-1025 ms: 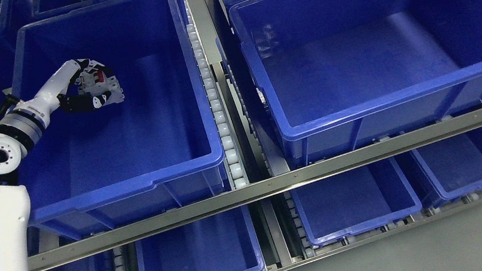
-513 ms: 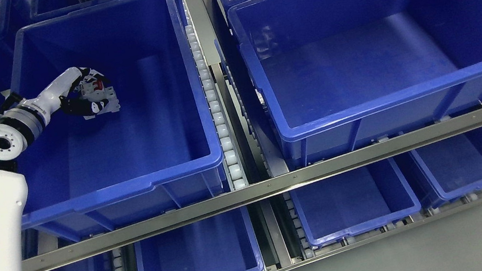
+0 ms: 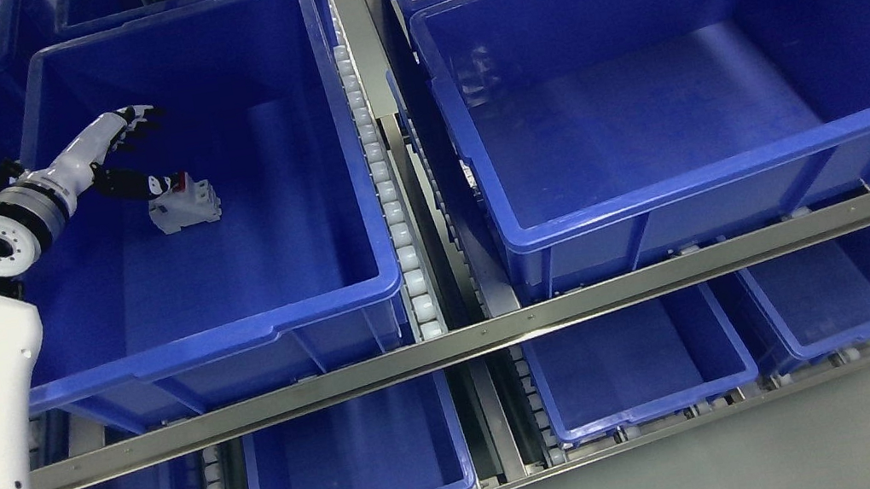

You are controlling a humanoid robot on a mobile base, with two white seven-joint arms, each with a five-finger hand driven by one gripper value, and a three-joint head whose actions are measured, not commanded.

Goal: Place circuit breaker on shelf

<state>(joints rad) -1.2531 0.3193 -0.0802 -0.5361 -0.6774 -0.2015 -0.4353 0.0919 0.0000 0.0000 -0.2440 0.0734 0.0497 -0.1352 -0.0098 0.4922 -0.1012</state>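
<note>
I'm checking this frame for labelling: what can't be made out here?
- Circuit breaker in the left blue bin, head view: markings too small; whether the thumb of the left hand touches it is unclear.
- Left arm: cut off by the left and bottom edges.
- Lower-shelf bins: rear parts hidden by the metal rail.
- Right arm: out of view.

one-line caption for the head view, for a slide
Left robot hand open above a circuit breaker resting in a blue bin.
</note>
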